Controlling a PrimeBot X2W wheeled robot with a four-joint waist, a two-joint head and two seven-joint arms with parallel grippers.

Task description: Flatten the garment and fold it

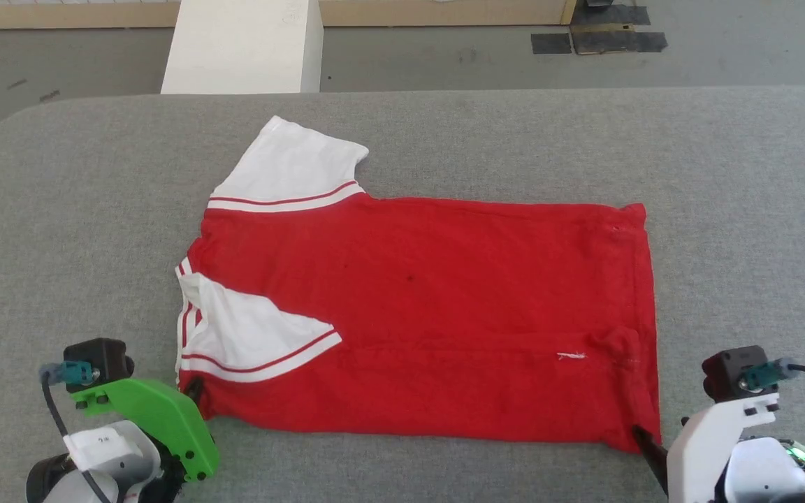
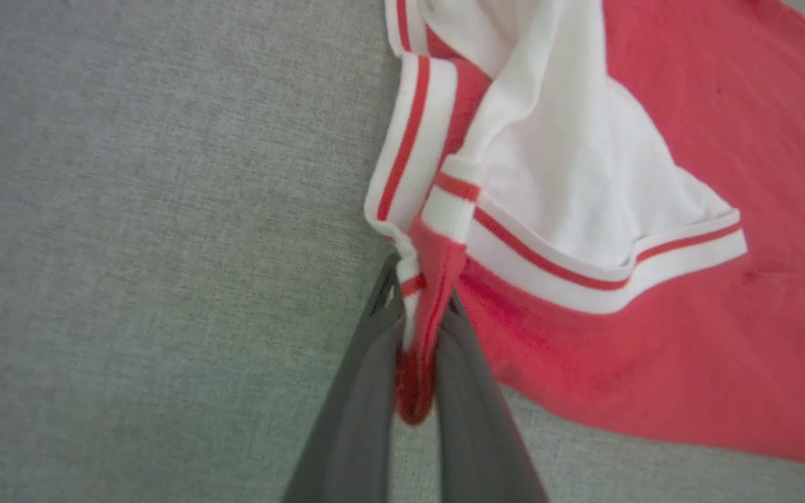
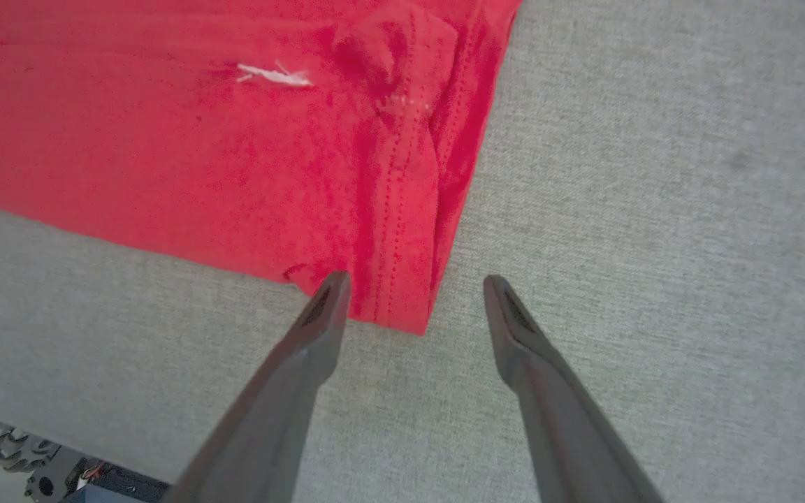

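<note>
Head view: left gripper [image 1: 196, 391], its long dark fingers almost wholly hidden behind a bright green wrist bracket [image 1: 158, 416], with one dark tip showing at the near left corner of the thin red sports jersey with white sleeves and red-and-white striped trim [image 1: 416, 314]. Right gripper [image 1: 647, 443], one dark finger visible by the near right hem corner, the rest behind a white wrist housing [image 1: 713, 436]. Both forearms are cut off by the bottom edge. Which face of the jersey lies uppermost cannot be told. Left wrist view: gripper closed narrow on a bunched tongue of red fabric and striped trim, pinched between the fingers [image 2: 367, 391]. Right wrist view: gripper spread wide and holding nothing; the hem corner lies between the fingertips [image 3: 329, 300], and whether they touch it cannot be told. Surroundings: grey felt-covered counter with a rounded far left corner [image 1: 95, 209]. Beyond it is grey floor [image 1: 444, 66], with a white rectangular block [image 1: 245, 45] cut off by the top edge, dark tape patches [image 1: 598, 38] and a pale wooden strip [image 1: 60, 14]. The jersey lies flat at mid-counter, its long axis running left to right across the head view, sleeves toward the robot's left, hem toward its right. The far sleeve spreads away from the robot; the near sleeve is folded inward over the red body. A small white thread fleck [image 1: 571, 356] sits near the hem.
</note>
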